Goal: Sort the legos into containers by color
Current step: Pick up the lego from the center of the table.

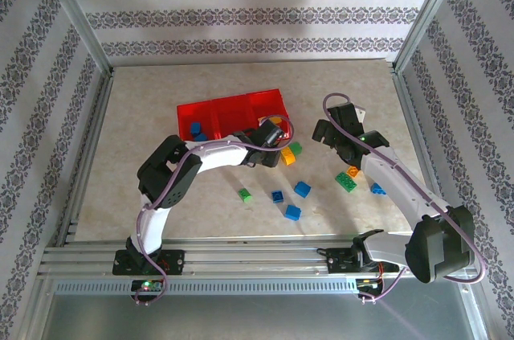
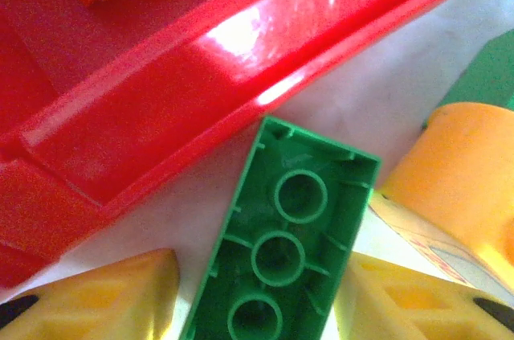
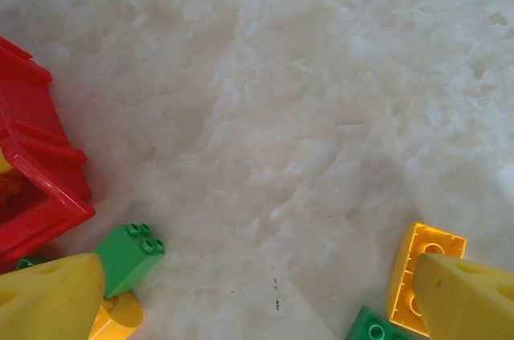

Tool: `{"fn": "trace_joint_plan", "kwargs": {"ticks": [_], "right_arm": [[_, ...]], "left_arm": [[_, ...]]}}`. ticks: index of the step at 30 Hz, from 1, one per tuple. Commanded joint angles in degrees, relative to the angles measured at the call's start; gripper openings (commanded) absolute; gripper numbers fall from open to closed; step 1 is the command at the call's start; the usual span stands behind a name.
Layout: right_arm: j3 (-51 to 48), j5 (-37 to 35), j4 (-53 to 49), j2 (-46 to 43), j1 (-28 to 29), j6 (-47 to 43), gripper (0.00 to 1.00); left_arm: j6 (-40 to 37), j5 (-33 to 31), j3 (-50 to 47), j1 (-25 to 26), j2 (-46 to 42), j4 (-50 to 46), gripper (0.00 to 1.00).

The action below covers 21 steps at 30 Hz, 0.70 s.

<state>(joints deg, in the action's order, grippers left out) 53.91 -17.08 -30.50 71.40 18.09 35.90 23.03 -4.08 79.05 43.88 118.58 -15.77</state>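
Left gripper (image 2: 259,292) astride green brick (image 2: 281,195), beside tray (image 2: 185,91) rim (bare table (image 3: 321,115) beyond)

A mottled beige tabletop (image 1: 161,99) is enclosed by walls (image 1: 241,18) papered in white with grey ornamental bands; aluminium posts (image 1: 76,14) are set at the corners, and a slotted rail (image 1: 257,258) is laid along the near edge
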Motion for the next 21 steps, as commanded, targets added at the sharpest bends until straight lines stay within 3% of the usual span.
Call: {"fn": "trace_joint_plan", "kwargs": {"ticks": [1, 11, 21], "right_arm": [[0.36, 0.21, 0.27, 0.41, -0.68, 0.75, 0.98], [-0.47, -0.58, 0.22, -0.28, -0.74, 0.84, 0.99], [-2.6, -1.11, 0.1, -1.67, -0.77, 1.1, 0.98]], "left_arm": [[-1.54, -2.34, 2.7, 0.57, 2.11, -2.33, 0.52], [-2.35, 0.79, 1.64, 0.6, 0.59, -2.86, 0.33], [0.54, 3.53, -7.99, 0.68, -11.35, 0.21, 0.17]]}}
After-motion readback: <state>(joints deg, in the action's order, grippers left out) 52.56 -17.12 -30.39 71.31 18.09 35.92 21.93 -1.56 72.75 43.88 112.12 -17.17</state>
